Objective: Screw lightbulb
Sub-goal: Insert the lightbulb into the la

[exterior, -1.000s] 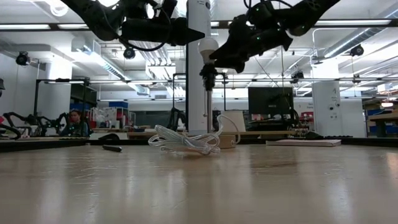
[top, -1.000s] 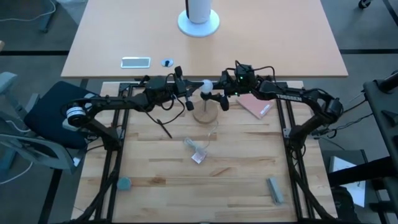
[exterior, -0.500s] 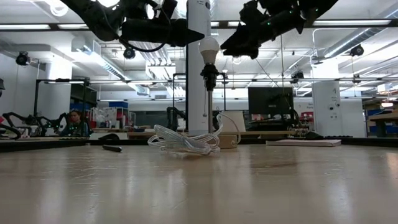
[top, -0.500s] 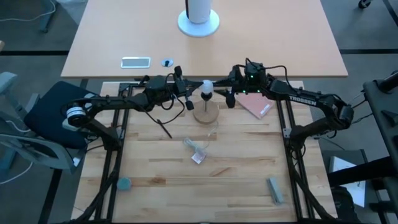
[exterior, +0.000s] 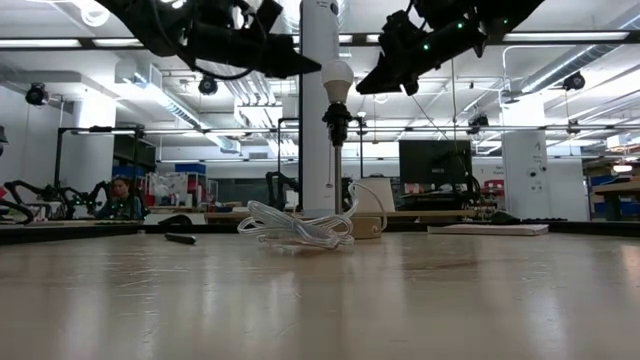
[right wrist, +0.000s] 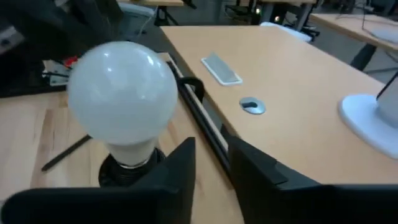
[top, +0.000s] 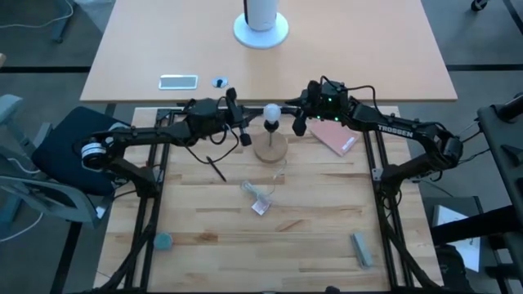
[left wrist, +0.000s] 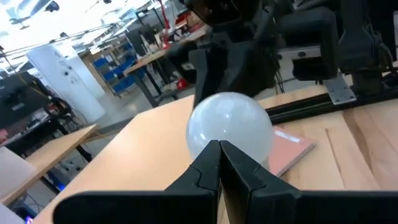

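Both grippers are hovering beside the lightbulb (top: pixel 270 113) sitting in its socket (exterior: pixel 335 122): left gripper (top: pixel 243 135) clamped empty, right gripper (top: pixel 299 124) narrowly parted, holding nothing.

Left of lightbulb (top: pixel 270 113): blocked by left gripper (top: pixel 243 133)
Right: right gripper (top: pixel 297 121) close beside
Near side: white cable (top: pixel 263 193) on table (top: pixel 327 237)

You had an open workshop behind the bench: a white column (exterior: pixel 318 130) rose mid-room, strip lights (exterior: pixel 60 42) ran along the ceiling, and a dark monitor (exterior: pixel 434 163) stood on a far desk. A person (exterior: pixel 122 198) sat at the left. Beyond your slatted table lay a tan desk (top: pixel 270 57) on dark floor.
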You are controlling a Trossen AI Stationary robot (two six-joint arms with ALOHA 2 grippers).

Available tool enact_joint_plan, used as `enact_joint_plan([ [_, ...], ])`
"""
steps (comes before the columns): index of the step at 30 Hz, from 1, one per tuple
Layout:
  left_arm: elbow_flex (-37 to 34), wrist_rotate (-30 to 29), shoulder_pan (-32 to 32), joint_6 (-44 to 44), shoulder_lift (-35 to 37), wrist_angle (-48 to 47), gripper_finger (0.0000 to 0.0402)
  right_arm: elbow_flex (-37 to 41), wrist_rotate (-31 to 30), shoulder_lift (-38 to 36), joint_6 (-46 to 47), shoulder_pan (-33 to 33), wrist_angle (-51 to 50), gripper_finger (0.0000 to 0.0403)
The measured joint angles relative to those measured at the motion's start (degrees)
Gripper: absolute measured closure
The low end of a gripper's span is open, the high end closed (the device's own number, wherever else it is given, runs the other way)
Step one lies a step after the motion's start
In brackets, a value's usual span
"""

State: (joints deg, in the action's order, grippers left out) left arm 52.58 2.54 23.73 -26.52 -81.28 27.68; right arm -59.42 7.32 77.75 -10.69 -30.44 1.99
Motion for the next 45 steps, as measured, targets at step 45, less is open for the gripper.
enact_joint_plan([
  [45, 0.02, -3.71, 0.04, 1.22, -1.27, -2.18, 0.0401, -0.26, 5.22, -0.01, -1.8, 2.45, -1.95, 0.0396],
])
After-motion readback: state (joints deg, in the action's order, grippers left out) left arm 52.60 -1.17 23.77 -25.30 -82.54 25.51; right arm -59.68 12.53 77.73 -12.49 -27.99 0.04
